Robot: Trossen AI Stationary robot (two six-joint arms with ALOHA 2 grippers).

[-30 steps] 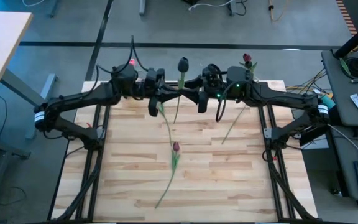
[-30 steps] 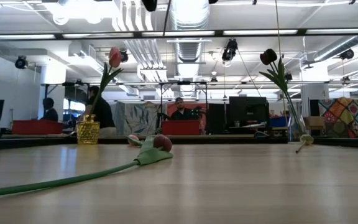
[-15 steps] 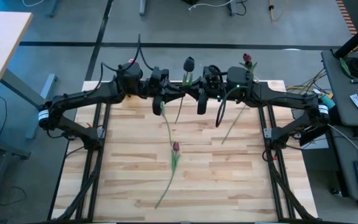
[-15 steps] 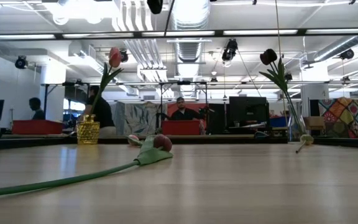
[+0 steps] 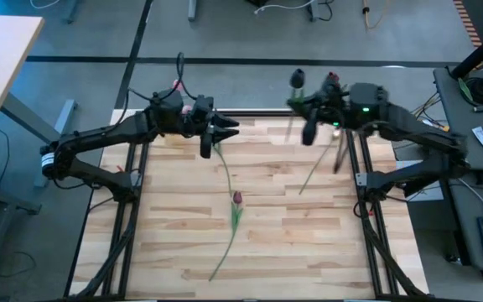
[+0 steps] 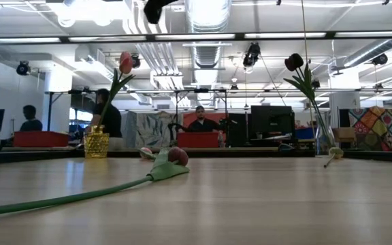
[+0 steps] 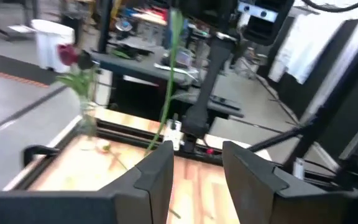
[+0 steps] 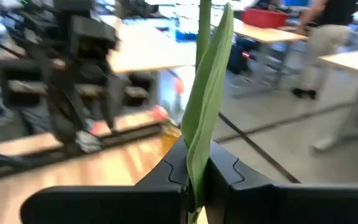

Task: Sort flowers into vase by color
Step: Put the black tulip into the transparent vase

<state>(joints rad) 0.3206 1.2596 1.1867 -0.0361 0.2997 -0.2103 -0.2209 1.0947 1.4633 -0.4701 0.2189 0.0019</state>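
Note:
My right gripper (image 5: 297, 113) is shut on a dark maroon tulip (image 5: 297, 80), held up near the table's far right. My left gripper (image 5: 220, 132) (image 7: 197, 174) stands open at the far left-centre, holding nothing. Three more flowers lie flat on the wood: one with its head (image 5: 237, 198) at mid-table, another's stem (image 5: 223, 168) running out from under my left gripper, the third with its pale head near the glass vase. A yellow vase (image 6: 96, 144) at the far left holds a pink tulip (image 6: 125, 62). A glass vase (image 6: 324, 139) at the far right holds a dark tulip (image 6: 293, 61). My right gripper pinches the tulip's stem and a long leaf (image 8: 197, 158) between its two fingers, well below the head. The fingers lie level, coming from the table's right, across the stem. The flower stands upright, head up, lifted clear of the table.
A pale-headed flower (image 5: 319, 168) lies slanting on the table's right side, near the glass vase. People sit and stand in the room beyond the far edge (image 6: 199, 122). The near half of the wooden table (image 5: 309, 252) holds only the tail of one stem.
The dark tulip was held between both grippers at the far centre. My left gripper has opened and let it go. My right gripper has shut on the stem and carried the upright flower toward the table's right and far edge, near the glass vase.

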